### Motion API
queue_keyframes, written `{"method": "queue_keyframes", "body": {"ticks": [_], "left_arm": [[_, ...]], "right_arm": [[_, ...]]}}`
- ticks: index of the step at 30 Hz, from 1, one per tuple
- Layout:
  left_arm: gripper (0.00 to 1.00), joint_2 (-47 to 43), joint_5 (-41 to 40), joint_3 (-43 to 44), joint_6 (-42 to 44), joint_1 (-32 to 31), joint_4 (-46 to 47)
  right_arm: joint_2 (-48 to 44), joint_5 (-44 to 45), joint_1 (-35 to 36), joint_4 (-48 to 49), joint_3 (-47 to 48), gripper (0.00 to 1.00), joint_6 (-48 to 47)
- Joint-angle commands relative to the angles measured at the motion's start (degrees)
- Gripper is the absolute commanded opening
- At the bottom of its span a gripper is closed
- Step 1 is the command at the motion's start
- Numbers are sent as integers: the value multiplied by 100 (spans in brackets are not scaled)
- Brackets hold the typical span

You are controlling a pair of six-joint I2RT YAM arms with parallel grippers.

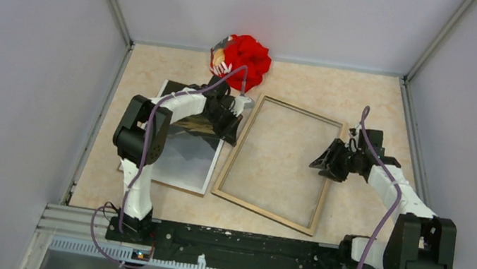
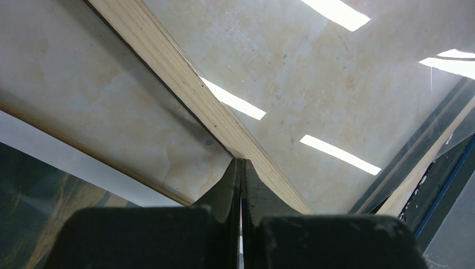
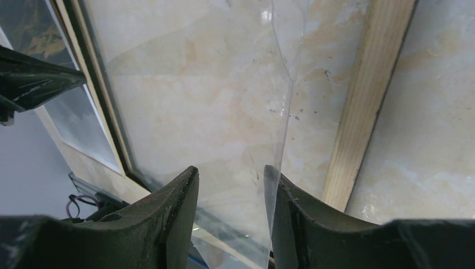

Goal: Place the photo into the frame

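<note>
The frame [image 1: 265, 211] lies flat in the middle of the surface [image 1: 376, 98], light wood side up. It is turned slightly, so its far-left corner points toward the red cloth bundle [image 1: 247, 59] at the far edge.

The photo [image 1: 185, 162] lies face up just left of the frame, dark landscape and thin white edge showing. Its far part is hidden under the left arm [image 1: 151, 128]. A narrow strip of bare surface separates the photo's right edge from the frame's left rail, so the photo is outside the frame.

The left jaws are pressed together with nothing visible between them. Their tips are at the frame's left rail, toward its far end; from the wrist view they seem to touch the wood, though contact is hard to confirm.

The right arm [image 1: 398, 190] reaches in from the right, and the right jaws stand apart over the frame's right side, just inside the right rail. A clear sheet [image 3: 224, 101] lies across the frame's opening, and its right edge runs through the gap between the 2 fingers, close to the right one. The fingers are not closed on the sheet
</note>
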Motion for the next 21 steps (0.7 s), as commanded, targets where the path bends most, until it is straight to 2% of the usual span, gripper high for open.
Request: {"method": "queue_keyframes", "body": {"ticks": [1,21], "left_arm": [[0,184,-92,-48,89,-79,-79],[0,149,-68,-66,109,-79,-92]], "right_arm": [[-148,408,38,-169,299,48,-122],[257,930,175,-280,503,49,-179]]}}
